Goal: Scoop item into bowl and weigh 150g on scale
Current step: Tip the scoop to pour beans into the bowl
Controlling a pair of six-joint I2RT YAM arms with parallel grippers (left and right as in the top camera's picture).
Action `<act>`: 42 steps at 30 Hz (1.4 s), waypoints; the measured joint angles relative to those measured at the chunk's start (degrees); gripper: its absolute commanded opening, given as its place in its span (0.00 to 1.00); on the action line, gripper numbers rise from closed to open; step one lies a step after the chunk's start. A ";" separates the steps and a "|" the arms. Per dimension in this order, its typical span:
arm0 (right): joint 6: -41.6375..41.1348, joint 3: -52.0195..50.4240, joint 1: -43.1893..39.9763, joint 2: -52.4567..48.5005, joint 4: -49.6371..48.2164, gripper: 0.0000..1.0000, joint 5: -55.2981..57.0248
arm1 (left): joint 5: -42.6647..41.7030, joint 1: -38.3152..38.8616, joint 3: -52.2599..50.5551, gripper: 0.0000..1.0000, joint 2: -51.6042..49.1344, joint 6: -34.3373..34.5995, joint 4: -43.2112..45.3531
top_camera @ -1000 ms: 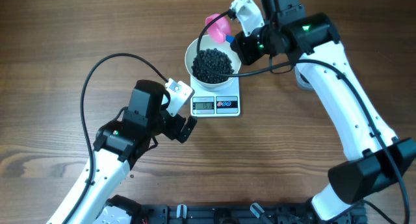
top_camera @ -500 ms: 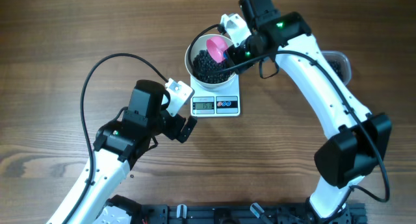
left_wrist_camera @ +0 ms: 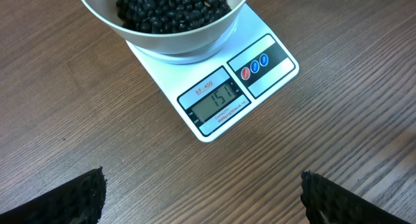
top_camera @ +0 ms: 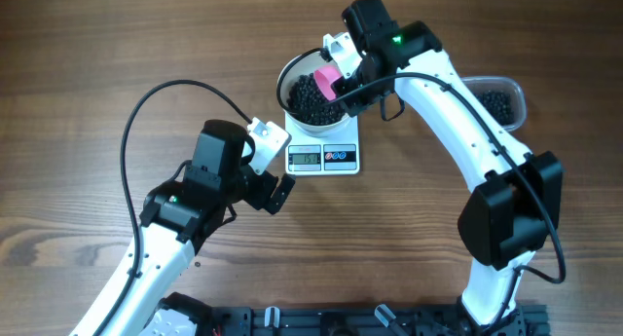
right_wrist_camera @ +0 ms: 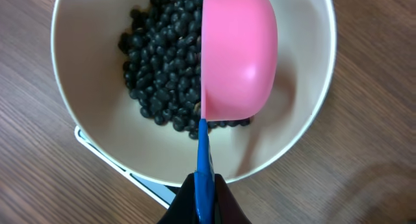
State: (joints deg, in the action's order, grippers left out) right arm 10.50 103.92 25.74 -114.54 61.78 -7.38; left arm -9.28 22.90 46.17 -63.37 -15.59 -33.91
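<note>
Bowl [right_wrist_camera: 292, 107] sits on the scale [left_wrist_camera: 156, 65], directly below my right gripper [right_wrist_camera: 203, 191], and is part-filled with black beans [right_wrist_camera: 159, 74]. Clear tub [top_camera: 521, 97], off behind that gripper beside its arm, holds more beans. Right gripper is clamped on the blue handle [right_wrist_camera: 203, 152] of the pink scoop [right_wrist_camera: 237, 55], which is tipped on edge over the bowl. A second ago the scoop was beyond the rim. Left gripper [left_wrist_camera: 205, 201] is spread wide, empty and unmoved, with the scale just ahead of it. Display [left_wrist_camera: 214, 100] reads 151; label reads SF-400.

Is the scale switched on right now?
On: the scale display shows digits, apparently 151, with the white bowl of black beans on it.
</note>
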 measured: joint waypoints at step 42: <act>0.00 0.00 0.48 -0.70 -0.52 0.04 -1.86 | -0.02 0.00 0.00 1.00 0.00 0.00 0.00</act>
State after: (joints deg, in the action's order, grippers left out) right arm 10.50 103.92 26.22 -115.24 61.25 -9.23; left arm -9.30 22.90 46.17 -63.37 -15.59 -33.91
